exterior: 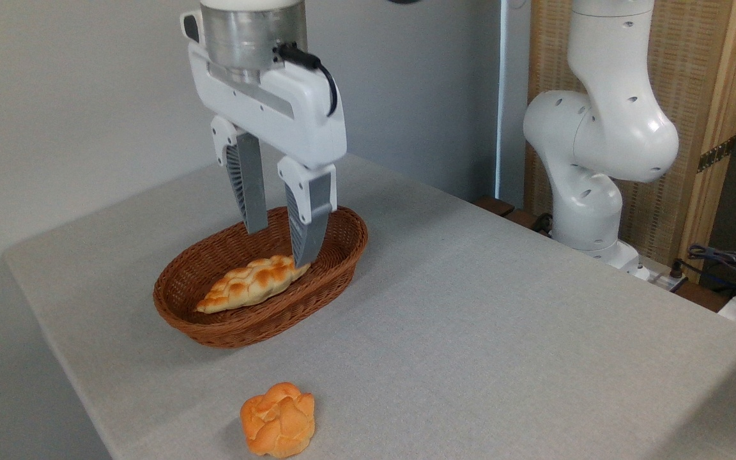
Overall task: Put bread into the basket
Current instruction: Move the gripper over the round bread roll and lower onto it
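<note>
Wicker basket (176,300) is sitting mid-left on the grey counter (502,319), already holding a long braided loaf (250,284). That loaf is not the target. The bread (278,419), the small knobbly orange bun, is lying on the counter at the near edge, well apart from the basket and untouched.

Gripper (282,246) is hanging over the far-right end of the basket, pointing down, jaws parted and gripping nothing. Right fingertip (304,252) is overlapping the loaf's far tip in this view; cannot tell whether it is touching or just in front of it.

Judgement: pick not started yet. Arm is needing to clear the basket, travel toward the near edge and come down on the bun.

Risks from here:
- Fingers are sitting high, well above rim level. A sideways move without lifting is likely to clear the rim and the loaf.
- Bun is close to the near counter edge. An off-centre descent is likely pushing it off the counter instead of gripping it.
- Bun top is lumpy and rounded, so a shallow pinch could be slipping off the folds; the closure is needing to land low on its sides.
- Loaf is taking most of the basket floor. Free room is mainly at the far-right end, so a drop elsewhere is risking the bun rolling off the loaf and over the shallow rim.
</note>
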Robot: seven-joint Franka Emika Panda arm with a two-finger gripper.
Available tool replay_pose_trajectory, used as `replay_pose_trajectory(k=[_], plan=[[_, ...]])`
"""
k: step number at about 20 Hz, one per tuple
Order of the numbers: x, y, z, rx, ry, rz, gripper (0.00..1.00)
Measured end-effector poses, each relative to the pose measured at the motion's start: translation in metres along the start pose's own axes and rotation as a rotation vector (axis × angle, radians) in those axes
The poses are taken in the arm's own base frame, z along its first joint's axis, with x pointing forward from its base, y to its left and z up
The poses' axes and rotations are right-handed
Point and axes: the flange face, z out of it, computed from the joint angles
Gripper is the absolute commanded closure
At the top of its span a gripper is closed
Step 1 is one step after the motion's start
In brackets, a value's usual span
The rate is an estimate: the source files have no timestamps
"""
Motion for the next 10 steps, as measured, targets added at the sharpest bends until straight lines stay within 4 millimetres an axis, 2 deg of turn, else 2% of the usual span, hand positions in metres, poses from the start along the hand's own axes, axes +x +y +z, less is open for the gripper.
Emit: replay_pose_trajectory(k=[5,8,10], plan=[[-0.004,-0.022,0.039,0.091,0.085,-0.033,0.00],[-0.007,-0.026,0.063,0.118,0.108,-0.042,0.00],[-0.009,-0.026,0.072,0.115,0.104,-0.044,0.00]])
